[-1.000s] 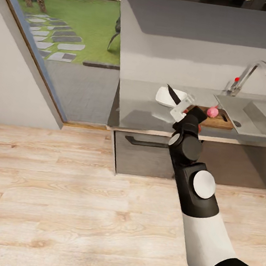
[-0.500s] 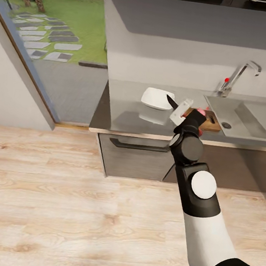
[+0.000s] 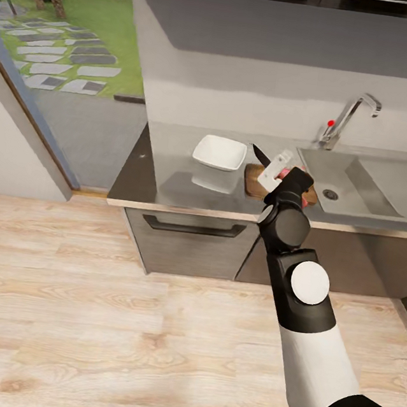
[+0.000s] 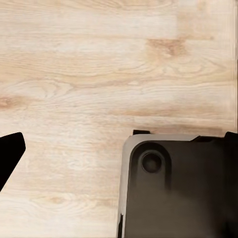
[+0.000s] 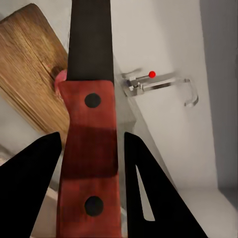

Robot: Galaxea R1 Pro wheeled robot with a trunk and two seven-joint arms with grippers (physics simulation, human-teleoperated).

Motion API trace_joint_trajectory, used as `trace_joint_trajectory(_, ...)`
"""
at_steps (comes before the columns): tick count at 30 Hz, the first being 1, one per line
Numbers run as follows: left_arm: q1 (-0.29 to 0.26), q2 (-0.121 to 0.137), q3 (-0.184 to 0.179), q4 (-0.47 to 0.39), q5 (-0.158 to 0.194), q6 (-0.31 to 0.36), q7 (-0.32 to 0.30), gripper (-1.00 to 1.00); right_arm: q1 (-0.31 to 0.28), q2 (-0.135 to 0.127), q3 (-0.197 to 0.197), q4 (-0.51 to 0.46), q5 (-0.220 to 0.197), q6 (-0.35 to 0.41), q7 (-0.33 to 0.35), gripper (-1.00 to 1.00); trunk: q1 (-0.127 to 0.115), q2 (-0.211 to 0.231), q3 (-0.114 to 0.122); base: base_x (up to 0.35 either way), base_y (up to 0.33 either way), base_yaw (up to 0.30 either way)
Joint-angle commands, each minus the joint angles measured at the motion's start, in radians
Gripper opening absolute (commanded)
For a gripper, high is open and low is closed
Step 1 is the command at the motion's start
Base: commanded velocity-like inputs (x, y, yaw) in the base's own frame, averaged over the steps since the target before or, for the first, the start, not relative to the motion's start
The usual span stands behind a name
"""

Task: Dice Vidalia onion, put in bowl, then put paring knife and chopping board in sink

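From the head camera, the right gripper [image 3: 284,170] is raised over the front edge of the tabletop [image 3: 168,179], holding the paring knife [image 3: 260,154]. The knife's long axis slants up and toward the bowl [image 3: 220,152], its dark tip aimed at the back wall and slightly leftward. The blade is slim and near black; only a sliver of red handle peeks out beside the white jaw plate. Under the gripper lies the chopping board [image 3: 253,180], brown wood, its near end hidden by the wrist. A small pinkish lump just beside the wrist may be the onion [image 3: 286,172], though it is too hidden to be sure. The bowl is white, square and shallow, just left of the board and apart from it. To the right, the grey sink [image 3: 360,185] with its drain is sunk into the tabletop, the chrome tap [image 3: 346,119] behind it.

The left wrist camera looks down on pale wooden floor [image 4: 99,74] and a dark part of the robot's own body; whether those jaws are parted I cannot tell.

In the right wrist camera, the red handle with two dark rivets runs straight out between the two black fingers [image 5: 34,173], which close in on either side of it. The blade points away from the jaws, between the board on the left and the tap on the right.
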Motion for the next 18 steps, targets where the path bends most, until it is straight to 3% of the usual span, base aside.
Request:
trace_joint_trajectory(1,0.0,0.001,-0.007,-0.002,0.008,-0.002,0.005,1.0,-0.001,0.0,0.001,0.0,0.014,0.002,0.01,-1.0,0.001,-0.002,-0.001,0.001,-0.314,0.0)
trace_joint_trajectory(8,0.0,0.001,-0.007,-0.002,0.009,-0.002,0.005,1.0,-0.001,0.004,0.002,0.002,0.024,0.002,0.011,-1.0,0.001,-0.002,-0.001,0.03,-0.308,0.0)
trace_joint_trajectory(14,0.0,0.001,-0.007,-0.002,0.009,-0.002,0.005,1.0,-0.001,0.005,0.007,0.004,0.025,0.002,0.012,-1.0,0.001,-0.002,-0.001,0.191,-0.245,0.0)
trace_joint_trajectory(18,0.0,0.002,-0.007,-0.002,0.009,-0.002,0.005,1.0,-0.001,0.007,0.034,0.005,0.026,0.006,0.012,-1.0,0.001,-0.002,-0.001,0.23,-0.219,0.0)
